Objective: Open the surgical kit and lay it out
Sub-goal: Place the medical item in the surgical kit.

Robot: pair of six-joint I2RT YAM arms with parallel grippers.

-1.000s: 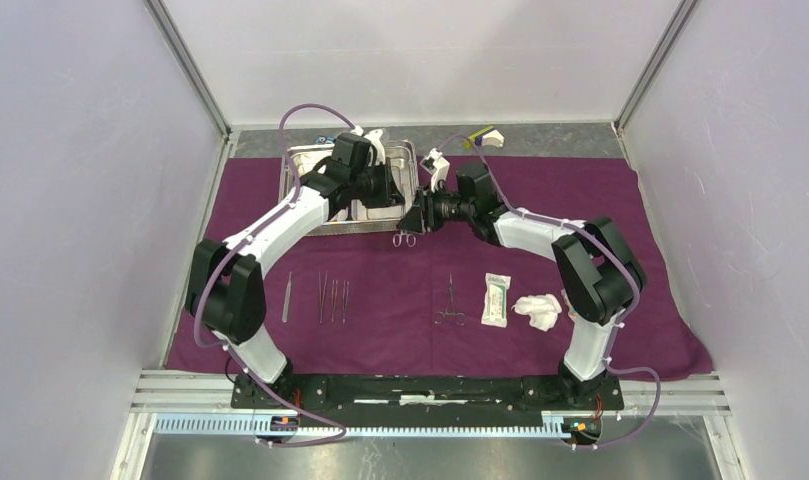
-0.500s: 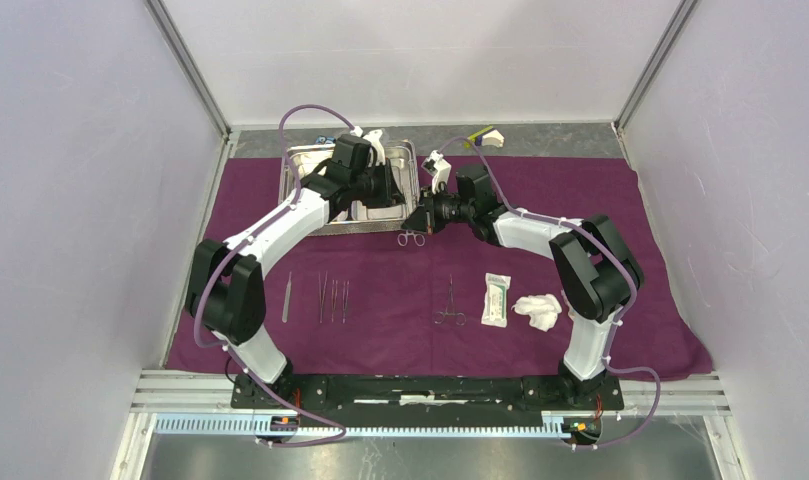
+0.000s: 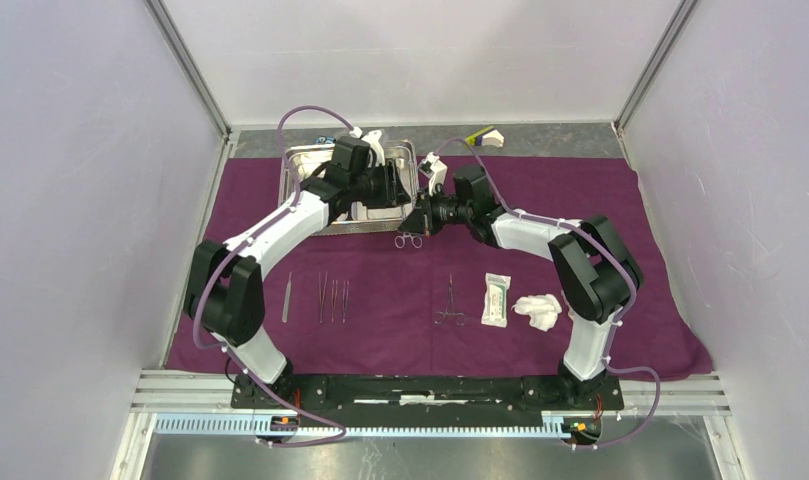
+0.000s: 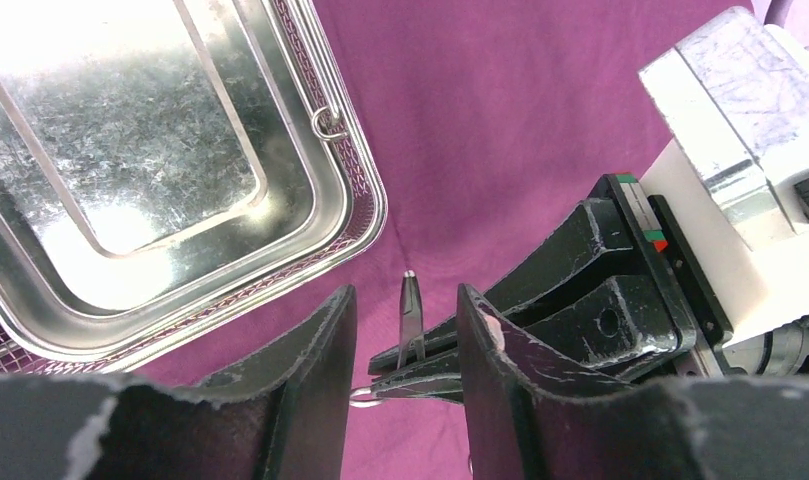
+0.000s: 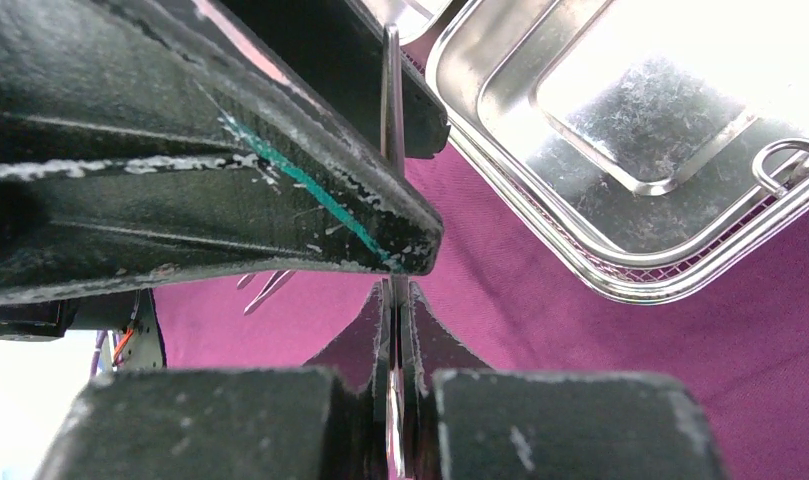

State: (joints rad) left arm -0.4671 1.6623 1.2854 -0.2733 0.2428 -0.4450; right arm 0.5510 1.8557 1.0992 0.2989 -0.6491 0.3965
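Observation:
A ring-handled forceps [image 3: 407, 238] hangs over the dark purple cloth [image 3: 400, 280] just in front of the steel tray [image 3: 298, 160]. My right gripper [image 3: 418, 217] is shut on it, and the blade [image 5: 391, 100] runs up between its pressed pads [image 5: 395, 300]. My left gripper [image 4: 405, 300] stands open around the same forceps [image 4: 411, 310], its fingers clear of the metal on both sides. The tray's compartment [image 4: 130, 150] near the grippers looks bare. Tweezers [image 3: 287, 297], another forceps [image 3: 450, 303], a white packet [image 3: 496, 300] and white gauze [image 3: 538, 310] lie in a row on the cloth.
Several slim instruments [image 3: 333, 298] lie beside the tweezers. A yellow-green and white piece [image 3: 485, 138] and a small blue block [image 3: 322, 137] sit on the grey strip behind the cloth. Both arms meet at the tray's right front corner [image 5: 580, 270].
The right jaws have shut on the forceps, and the left jaws have then opened off it. Both arms have hardly shifted.

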